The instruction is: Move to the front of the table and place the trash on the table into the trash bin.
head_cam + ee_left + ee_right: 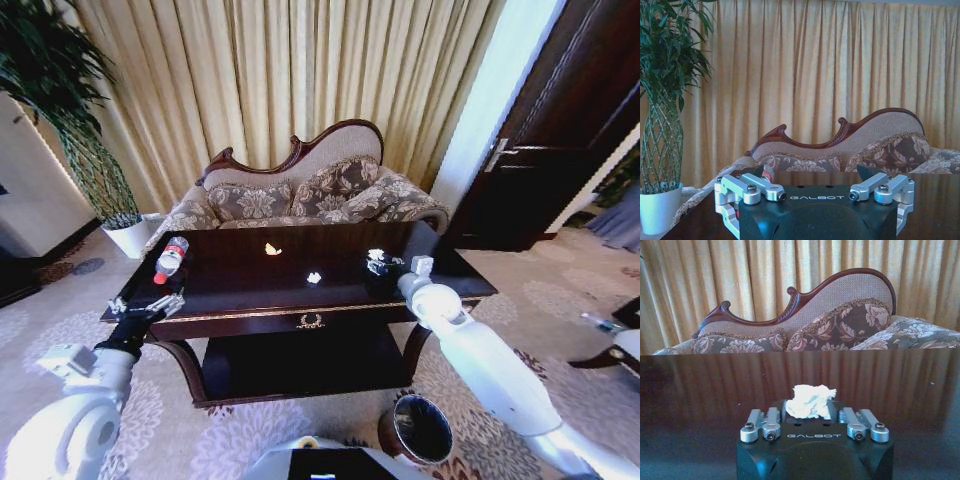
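The right gripper [811, 412] appears clamped on a white scrap [811, 401]; a loose pinch risks dropping it before the trash bin [420, 428]. The left gripper [814, 176] stands apart, idle.

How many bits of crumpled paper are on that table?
3. A yellow-orange scrap lies toward the sofa side, a white scrap sits near the table's middle, and a white wad is between the right claw's fingers. Others may be hidden behind the arms.

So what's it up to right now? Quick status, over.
Right gripper shut on white paper scrap over the table. Left gripper open at table's left edge. Two scraps left; trash bin on floor, unobstructed.
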You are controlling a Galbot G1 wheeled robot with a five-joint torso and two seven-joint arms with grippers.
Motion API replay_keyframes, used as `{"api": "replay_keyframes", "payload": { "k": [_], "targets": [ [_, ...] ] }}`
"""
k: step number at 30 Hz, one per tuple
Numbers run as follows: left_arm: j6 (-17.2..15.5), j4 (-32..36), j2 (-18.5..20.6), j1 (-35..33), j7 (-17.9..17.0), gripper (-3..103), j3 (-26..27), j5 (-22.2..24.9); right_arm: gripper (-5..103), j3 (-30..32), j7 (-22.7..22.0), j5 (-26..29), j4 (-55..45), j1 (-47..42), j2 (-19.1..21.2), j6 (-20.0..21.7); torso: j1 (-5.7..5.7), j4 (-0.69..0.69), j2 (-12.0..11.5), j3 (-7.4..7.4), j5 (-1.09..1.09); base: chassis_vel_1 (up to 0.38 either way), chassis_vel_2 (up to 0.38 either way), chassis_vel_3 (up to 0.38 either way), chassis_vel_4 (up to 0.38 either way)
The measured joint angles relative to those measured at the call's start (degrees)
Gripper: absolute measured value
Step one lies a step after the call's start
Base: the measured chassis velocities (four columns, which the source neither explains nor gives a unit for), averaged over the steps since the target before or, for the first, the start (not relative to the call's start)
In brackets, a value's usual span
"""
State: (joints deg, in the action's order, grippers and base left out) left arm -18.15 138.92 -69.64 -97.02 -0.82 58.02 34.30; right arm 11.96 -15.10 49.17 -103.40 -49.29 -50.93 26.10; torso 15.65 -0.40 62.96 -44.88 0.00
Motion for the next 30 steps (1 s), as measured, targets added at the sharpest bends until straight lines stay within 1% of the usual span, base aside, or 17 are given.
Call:
{"api": "replay_keyframes", "payload": {
  "k": [1, 2, 5, 6, 7, 8, 9, 12, 17, 22, 27, 29, 30],
  "targets": [
    [0.0, 0.0, -0.1, 0.0, 0.1, 100, 0.0, -0.1, 44, -0.1, 0.0, 0.0, 0.0, 0.0, -0.1, 0.0, 0.00, 0.00, 0.0, 0.00, 0.00, 0.000, 0.000, 0.000, 0.000],
    [0.2, -0.2, -0.3, 0.0, 0.3, 100, 0.0, -0.2, 34, -0.3, 0.0, -0.1, 0.0, 0.0, -0.1, 0.0, 0.00, 0.00, 0.0, 0.00, 0.00, 0.000, 0.000, 0.000, 0.000],
    [0.3, -0.2, -0.4, 0.0, 0.4, 100, 0.0, -0.2, 34, -0.3, 0.0, -0.1, 0.0, 0.1, -0.1, -0.1, 0.00, 0.00, 0.0, 0.00, 0.00, 0.000, 0.000, 0.000, 0.000],
    [0.4, -0.3, -0.5, 0.0, 0.5, 100, 0.0, -0.3, 23, -0.4, -0.1, -0.1, 0.0, 0.1, -0.1, -0.1, 0.00, 0.00, 0.0, 0.00, 0.00, 0.000, 0.000, 0.000, 0.000],
    [0.4, -0.3, -0.5, 0.0, 0.6, 100, -0.1, -0.3, 23, -0.4, -0.2, -0.2, 0.0, 0.0, -0.1, -0.2, 0.00, 0.00, 0.0, 0.00, 0.00, 0.000, 0.000, 0.000, 0.000],
    [0.5, -0.4, -0.6, 0.0, 0.7, 100, -0.1, -0.4, 18, -0.4, -0.3, -0.2, 0.0, 0.0, -0.1, -0.2, 0.00, 0.00, 0.0, 0.00, 0.00, 0.000, 0.000, 0.000, 0.000],
    [0.5, -0.4, -0.6, 0.0, 0.7, 100, -0.1, -0.4, 18, -0.4, -0.3, -0.2, 0.0, 0.0, -0.1, -0.2, 0.00, 0.00, 0.0, 0.00, 0.00, 0.000, 0.000, 0.000, 0.000],
    [0.6, -0.4, -0.7, 0.0, 0.9, 100, -0.2, -0.5, 3, 0.0, -0.4, -0.2, -0.2, -0.6, 0.0, -0.4, 0.00, 0.00, 0.0, 0.00, 0.00, 0.000, 0.000, 0.000, 0.000],
    [0.7, -0.5, -0.7, 0.0, 1.0, 100, -0.3, -0.6, 0, 0.8, -0.4, -0.2, -0.8, -1.5, 0.0, -0.5, 0.00, 0.00, 0.0, 0.00, 0.00, 0.000, 0.000, 0.000, 0.000],
    [0.8, -0.5, -0.5, 0.1, 1.0, 100, -0.3, -0.7, 0, 1.8, -0.4, -0.1, -1.8, -2.8, 0.0, -0.8, 0.00, 0.00, 0.0, 0.00, 0.00, 0.000, 0.000, 0.000, 0.000],
    [0.8, -0.4, -0.5, 0.1, 1.0, 100, -0.3, -0.7, 0, 4.2, -0.4, 0.4, -4.0, -4.7, 0.5, -1.0, 0.00, 0.00, 0.0, 0.00, 0.00, 0.000, 0.000, 0.000, 0.000],
    [0.8, -0.4, -0.5, 0.1, 1.0, 100, -0.3, -0.6, 0, 6.6, -0.4, 1.0, -5.9, -6.2, 0.8, -1.2, 0.00, 0.00, 0.0, 0.00, 0.00, 0.000, 0.000, 0.000, 0.000],
    [0.8, -0.4, -0.5, 0.1, 1.0, 100, -0.3, -0.6, 0, 6.6, -0.4, 1.0, -5.9, -6.2, 0.8, -1.2, 0.00, 0.00, 0.0, 0.00, 0.00, 0.000, 0.000, 0.000, 0.000]
  ]
}}
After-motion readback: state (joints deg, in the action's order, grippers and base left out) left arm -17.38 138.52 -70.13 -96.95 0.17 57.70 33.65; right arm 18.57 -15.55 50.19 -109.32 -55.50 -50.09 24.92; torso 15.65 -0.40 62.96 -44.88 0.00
